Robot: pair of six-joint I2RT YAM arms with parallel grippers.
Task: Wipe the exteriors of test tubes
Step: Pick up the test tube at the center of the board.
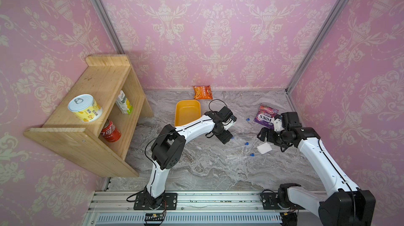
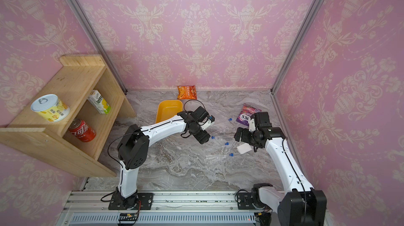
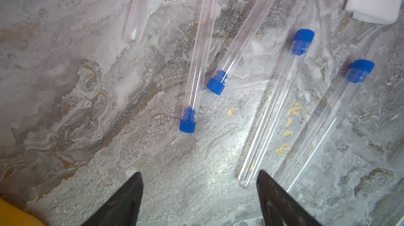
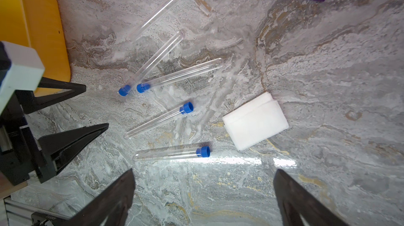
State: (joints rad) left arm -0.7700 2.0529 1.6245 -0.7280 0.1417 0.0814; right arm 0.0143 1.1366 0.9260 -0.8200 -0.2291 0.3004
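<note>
- Five test tubes [image 4: 158,121] flat on marble, free for grasping.
- Left gripper [image 3: 199,173]: jaws apart, empty, poised above tubes.
- Right gripper [image 4: 203,171]: jaws wide, empty, near wipe [image 4: 255,122].

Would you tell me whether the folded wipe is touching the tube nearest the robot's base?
Apart. The right wrist view shows bare tabletop between the wipe and the blue cap of that tube.

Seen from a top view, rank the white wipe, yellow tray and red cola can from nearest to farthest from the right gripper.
1. White wipe, just beside the right gripper.
2. Yellow tray, away to the left.
3. Red cola can, inside the wooden shelf.
</note>
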